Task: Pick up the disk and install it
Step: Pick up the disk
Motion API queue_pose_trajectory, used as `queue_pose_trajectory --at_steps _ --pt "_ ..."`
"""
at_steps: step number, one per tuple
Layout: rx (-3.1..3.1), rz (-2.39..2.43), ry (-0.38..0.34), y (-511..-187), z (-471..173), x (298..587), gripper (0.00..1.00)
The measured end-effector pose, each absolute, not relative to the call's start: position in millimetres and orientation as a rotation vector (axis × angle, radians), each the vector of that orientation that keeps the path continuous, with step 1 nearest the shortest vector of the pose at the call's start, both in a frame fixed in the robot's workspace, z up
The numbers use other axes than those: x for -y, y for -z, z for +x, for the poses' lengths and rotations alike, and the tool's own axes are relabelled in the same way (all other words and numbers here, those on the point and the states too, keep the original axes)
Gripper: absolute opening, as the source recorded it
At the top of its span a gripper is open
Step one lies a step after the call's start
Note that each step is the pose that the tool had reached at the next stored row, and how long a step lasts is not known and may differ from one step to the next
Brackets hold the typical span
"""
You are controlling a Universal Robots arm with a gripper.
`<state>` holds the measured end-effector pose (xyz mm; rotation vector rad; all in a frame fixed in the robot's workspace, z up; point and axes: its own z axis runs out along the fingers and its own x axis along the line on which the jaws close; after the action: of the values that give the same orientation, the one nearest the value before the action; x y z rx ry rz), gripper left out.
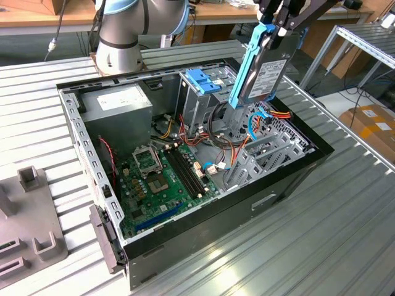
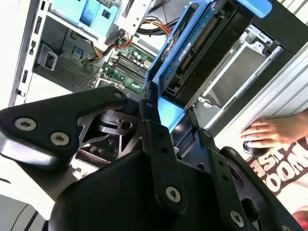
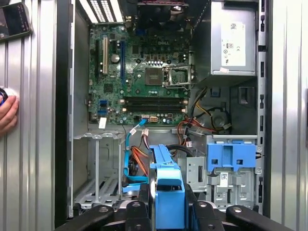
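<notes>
The disk (image 1: 266,73) is already picked up, so the step in hand looks like the carry to its bay, with installation not yet done. In the exterior view it hangs in the upper right of the frame, standing on end and slightly tilted, above the far right part of the open computer case (image 1: 247,206). That case lies on the ribbed metal surface (image 1: 321,246).

The end effector (image 1: 276,28) is clamped on the upper end of the disk. In both wrist views its dark fingers (image 3: 132,211) sit tight on either side of the blue end tab, with the blue rails running away from them towards the inside of the case. The disk's lower end is close above the bundle of coloured wires (image 1: 271,114), and I cannot tell whether it touches them.

Seating the disk would, I judge, call for lining its rails up squarely with an open slot, most likely the grey metal cage (image 1: 265,151) at centre right of the exterior view. It would also have to stay clear of the wires and of the blue bracket (image 1: 200,80) just beside it towards the exterior view's left. The green circuit board (image 1: 160,179) lies well below, in the lower left part of the case.

A person's hand (image 2: 269,132) rests on the surface outside the case wall, apart from the disk.
</notes>
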<state>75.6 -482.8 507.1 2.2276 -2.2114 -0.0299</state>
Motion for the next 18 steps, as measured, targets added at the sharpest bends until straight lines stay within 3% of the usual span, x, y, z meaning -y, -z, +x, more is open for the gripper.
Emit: queue_pose_trajectory --at_steps 4,13,18 --pt "2.211 2.228 0.030 -509 76 493 0.36" --pt "2.212 2.228 0.030 -509 76 555 0.36" --pt "2.212 2.228 0.030 -509 76 563 0.36"
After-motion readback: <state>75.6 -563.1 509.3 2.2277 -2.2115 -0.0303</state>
